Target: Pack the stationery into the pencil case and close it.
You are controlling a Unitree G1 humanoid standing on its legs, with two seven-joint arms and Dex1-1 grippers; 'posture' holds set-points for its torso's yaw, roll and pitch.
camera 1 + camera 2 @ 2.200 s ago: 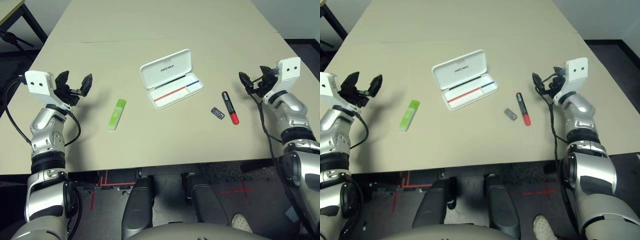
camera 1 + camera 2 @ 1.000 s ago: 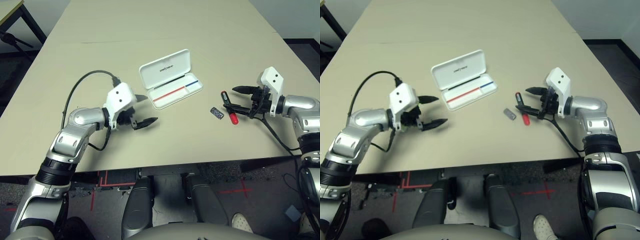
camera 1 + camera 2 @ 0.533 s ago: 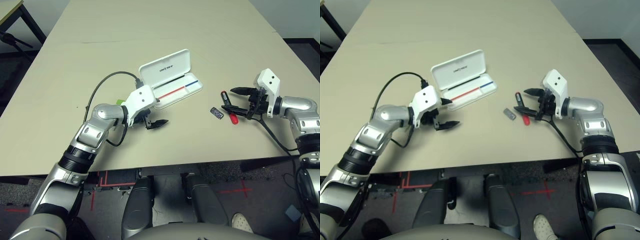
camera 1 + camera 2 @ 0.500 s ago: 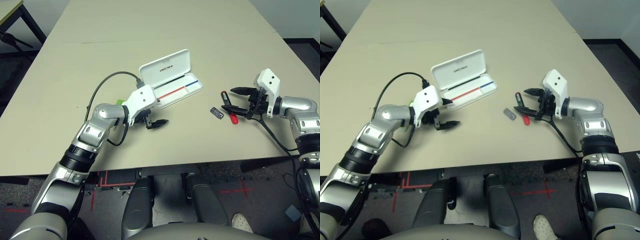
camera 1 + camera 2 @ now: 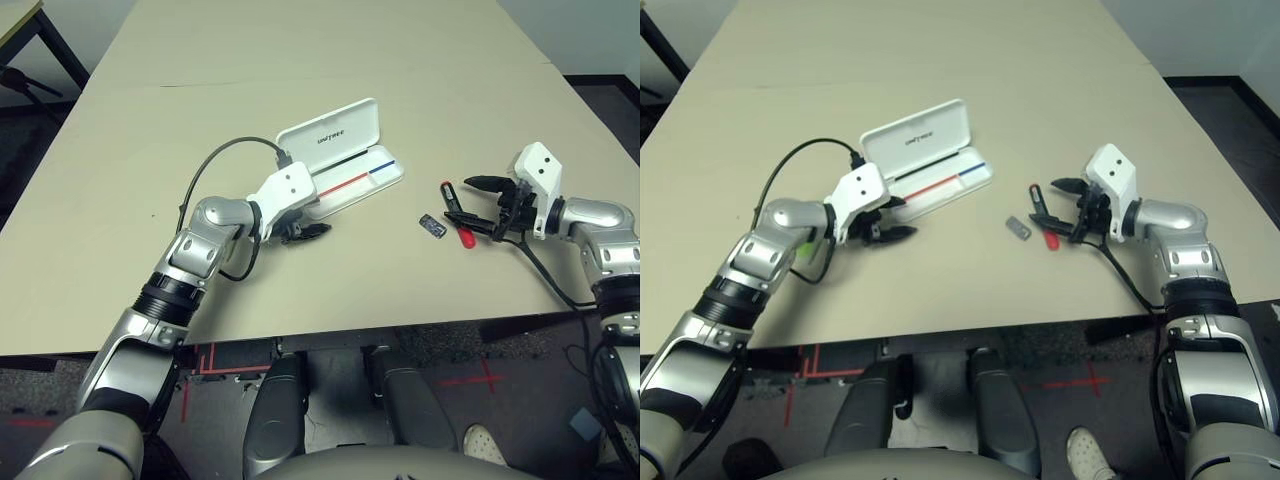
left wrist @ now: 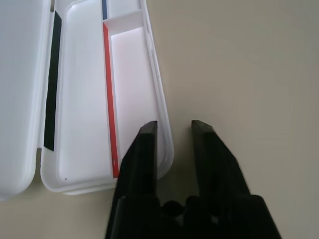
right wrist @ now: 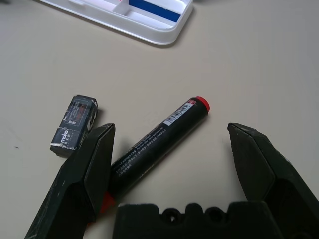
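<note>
Left gripper (image 6: 172, 130) nearly closed, holding nothing, at the pencil case (image 5: 340, 160) mid-frame; right gripper (image 7: 169, 149) spread wide around the marker (image 7: 159, 139), whose cap end sticks out past one finger.

Far half of table (image 5: 300, 50) bare. Open pencil case (image 5: 345, 165) at centre; left gripper (image 5: 305, 232) against its near-left corner. Marker (image 7: 157, 137) between spread fingers of right gripper (image 5: 470, 205); small dark block (image 7: 75, 124) just beside.
</note>
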